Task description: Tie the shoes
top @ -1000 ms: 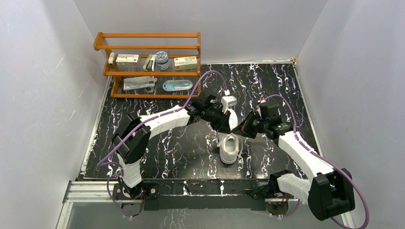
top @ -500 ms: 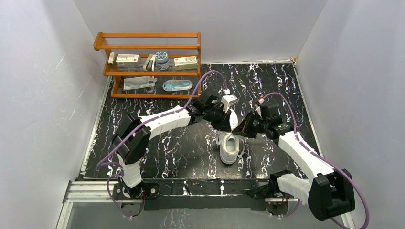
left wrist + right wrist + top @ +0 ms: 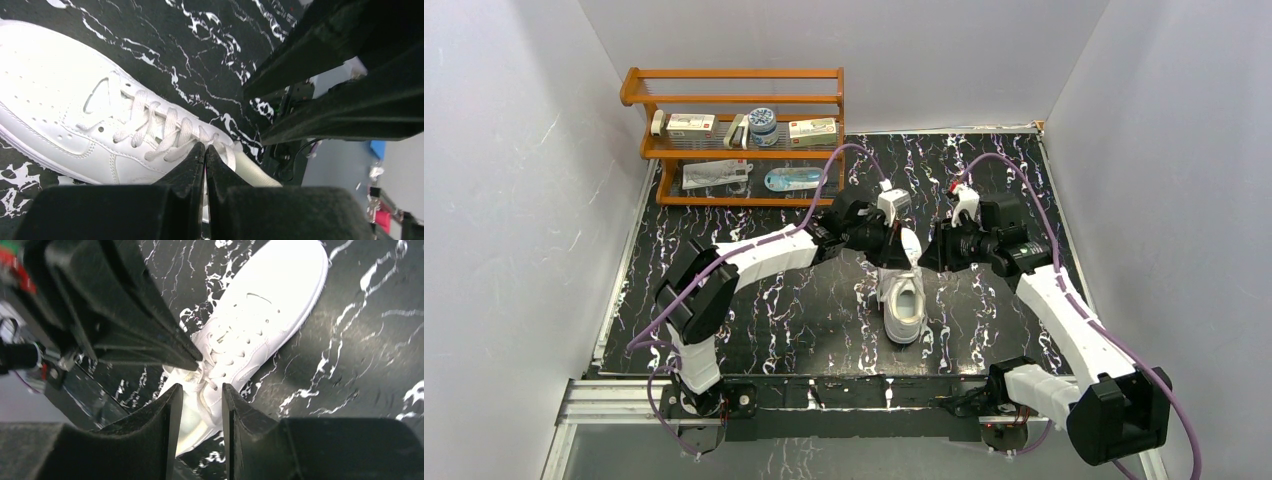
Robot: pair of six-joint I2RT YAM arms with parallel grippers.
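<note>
Bright, even overhead light; the sneaker [image 3: 270, 305] glares white in both wrist views.

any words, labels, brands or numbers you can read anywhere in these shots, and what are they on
No text can be read in any view.
Left box and right box on the wooden rack: printed labels, too small to read.
Round jar between them: print blurred.
Flat packet and bluish packet on the lower shelf: too small to read.
White sneaker: no wording visible.

Right jaws now apart, farther back.
</note>
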